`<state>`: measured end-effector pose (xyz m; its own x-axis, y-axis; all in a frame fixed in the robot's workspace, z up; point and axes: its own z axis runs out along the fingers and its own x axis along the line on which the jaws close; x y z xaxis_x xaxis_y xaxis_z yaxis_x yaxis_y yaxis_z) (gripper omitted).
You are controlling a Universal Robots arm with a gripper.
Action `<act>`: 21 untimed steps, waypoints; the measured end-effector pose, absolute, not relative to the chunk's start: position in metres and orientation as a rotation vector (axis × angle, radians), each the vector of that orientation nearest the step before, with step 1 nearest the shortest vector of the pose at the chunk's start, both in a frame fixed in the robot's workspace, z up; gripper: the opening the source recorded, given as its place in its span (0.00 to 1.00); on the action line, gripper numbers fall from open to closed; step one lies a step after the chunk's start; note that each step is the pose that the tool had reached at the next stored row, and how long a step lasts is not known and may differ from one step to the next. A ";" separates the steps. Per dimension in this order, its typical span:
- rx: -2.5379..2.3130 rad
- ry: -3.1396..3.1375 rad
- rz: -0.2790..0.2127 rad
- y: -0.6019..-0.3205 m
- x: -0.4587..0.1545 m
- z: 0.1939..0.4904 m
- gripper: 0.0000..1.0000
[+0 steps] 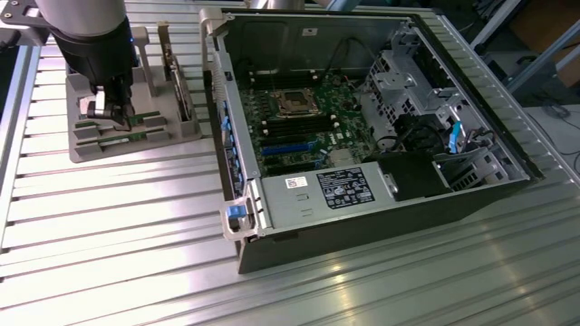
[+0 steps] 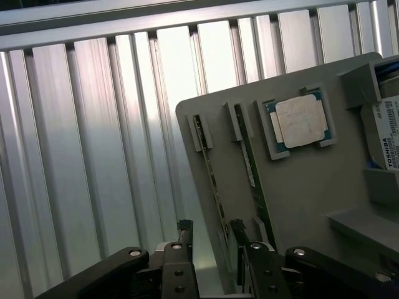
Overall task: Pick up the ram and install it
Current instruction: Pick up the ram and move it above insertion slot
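Green and narrow, the ram circuit-board stick [image 2: 212, 177] stands on its long edge in a slot of the flat grey plastic holder tray [image 2: 312, 187]. Its long axis runs lengthwise along the tray, slightly skewed to the ribs of the table. One end is seated in a small grey end bracket. The other end reaches in between the black fingers of the gripper [image 2: 211, 230].

The jaws stand partly open, one finger on each side of the stick and clear of it, holding nothing.

A second green stick of the same kind [image 2: 249, 168] stands just beside the first in the neighbouring slot, parallel to it. Past that, the tray holds a square silver CPU chip [image 2: 300, 120] lying flat in a shallow recess. A grey hard drive with a white label [image 2: 388, 140] sits at the tray's far side.

In the exterior view the gripper [image 1: 111, 112] hangs over the tray at the exterior view's left. An open dark computer case [image 1: 381, 224] lies well apart on the exterior view's right, with its green motherboard [image 1: 308, 122] exposed inside. Both rest on the ribbed aluminium table [image 1: 109, 224].
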<state>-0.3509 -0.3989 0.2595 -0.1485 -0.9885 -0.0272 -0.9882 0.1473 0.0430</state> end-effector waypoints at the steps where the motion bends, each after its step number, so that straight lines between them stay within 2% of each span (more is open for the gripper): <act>1: 2.045 -2.374 -0.079 -0.399 -0.351 0.259 0.36; 21: 2.045 -2.374 -0.079 -0.399 -0.351 0.246 0.36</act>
